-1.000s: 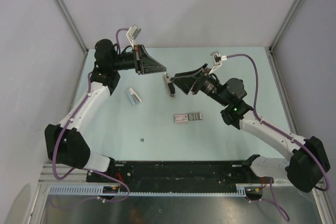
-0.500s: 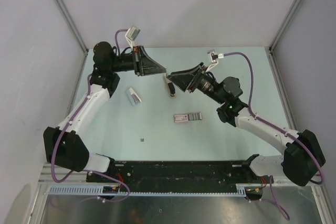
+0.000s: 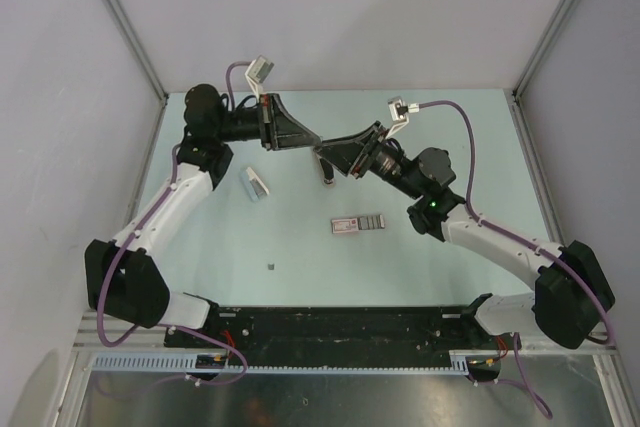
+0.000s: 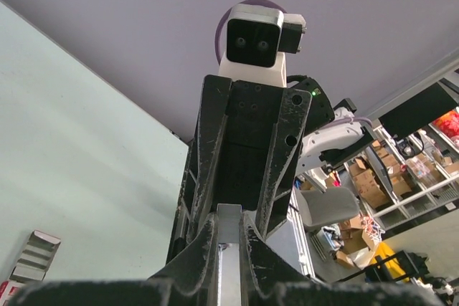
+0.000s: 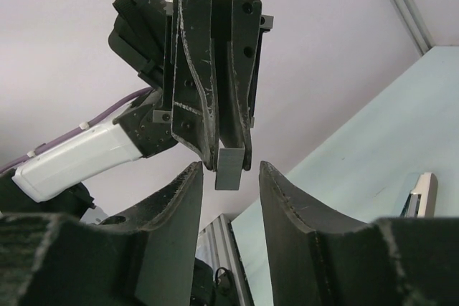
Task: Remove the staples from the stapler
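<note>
Well, towards the near edge of the worktop [image 3: 200,247] I see a tiny dark speck [image 3: 270,267], then a small box with grey strips [image 3: 357,224]. Farther in and to the left, the stapler [image 3: 254,185] lies on the worktop, apart from both grippers. Right of it sits a dark slim piece [image 3: 326,171]. Just beyond, the left gripper [image 5: 229,155] is clamped on a slim grey bar [image 4: 228,263]; the right gripper [image 5: 228,180] faces it, jaws apart, with the bar's tip at the mouth of their gap.
</note>
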`<state>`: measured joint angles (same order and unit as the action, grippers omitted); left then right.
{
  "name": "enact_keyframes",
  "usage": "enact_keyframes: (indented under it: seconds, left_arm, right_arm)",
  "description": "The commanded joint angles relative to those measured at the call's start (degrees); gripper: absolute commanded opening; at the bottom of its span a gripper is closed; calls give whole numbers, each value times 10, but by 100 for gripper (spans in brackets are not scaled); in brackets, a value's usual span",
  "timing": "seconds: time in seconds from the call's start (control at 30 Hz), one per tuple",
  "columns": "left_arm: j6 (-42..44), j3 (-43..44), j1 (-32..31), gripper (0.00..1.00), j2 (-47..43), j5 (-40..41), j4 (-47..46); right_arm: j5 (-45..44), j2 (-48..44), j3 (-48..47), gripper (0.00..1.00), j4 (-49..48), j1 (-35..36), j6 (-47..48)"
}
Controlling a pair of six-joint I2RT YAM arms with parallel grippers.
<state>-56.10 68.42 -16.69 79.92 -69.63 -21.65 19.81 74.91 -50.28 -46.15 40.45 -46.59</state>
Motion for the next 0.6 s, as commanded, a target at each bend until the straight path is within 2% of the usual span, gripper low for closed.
enact_keyframes:
  seconds: [0.0, 0.47, 0.57]
  left_arm:
    - [-1, -6, -5, 0, -16, -2, -16]
    - [3, -18, -7, 0, -27, 5, -16]
    - [1, -19, -6, 0, -28, 5, -16]
  right_arm:
    - [-7, 4, -27, 40, -40, 4, -6]
    - [-9, 7, -27, 12, -33, 8, -5]
    - [-7, 4, -27, 9, -28, 11, 0]
